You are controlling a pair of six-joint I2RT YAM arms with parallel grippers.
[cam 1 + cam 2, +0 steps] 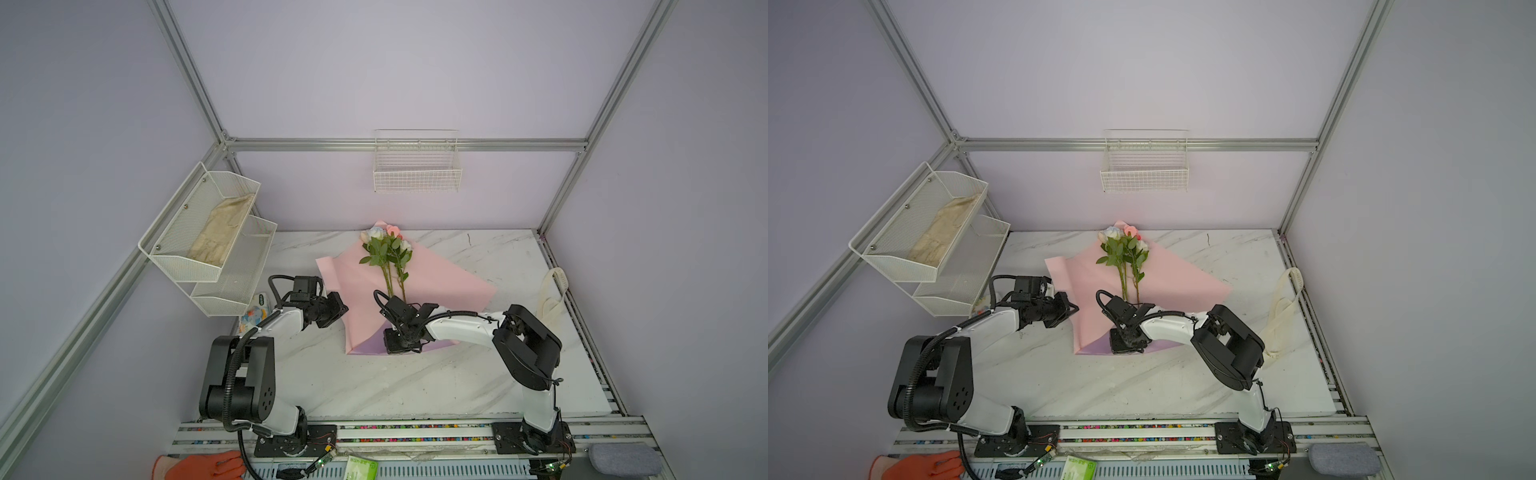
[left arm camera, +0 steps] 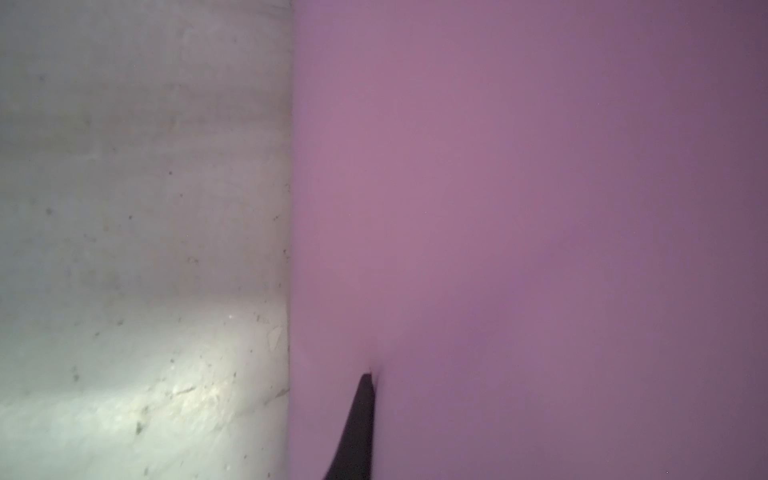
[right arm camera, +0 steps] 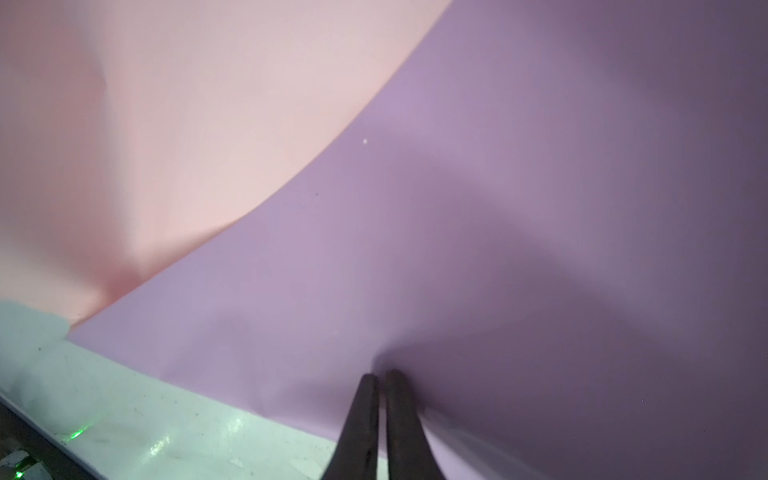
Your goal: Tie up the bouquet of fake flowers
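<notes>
Right wrist view: right gripper (image 3: 381, 376) pinches the paper sheet (image 3: 519, 199).

1 bouquet of fake flowers with green stems (image 1: 388, 253), 1 pink-and-lilac paper sheet (image 1: 449, 282), 2 black-and-white robot arms: left arm (image 1: 286, 322), right arm (image 1: 457, 330), 1 white mesh shelf of 2 tiers (image 1: 187, 266), 1 white wire basket (image 1: 417, 180), 1 orange glove (image 1: 203, 467), 1 grey pad (image 1: 623, 459)

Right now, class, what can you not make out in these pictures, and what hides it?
- Bouquet stem ends: both top views, under the right arm.
- Left gripper's second finger: left wrist view, behind the paper sheet.
- Orange glove: both top views, cut by the bottom edge.
</notes>
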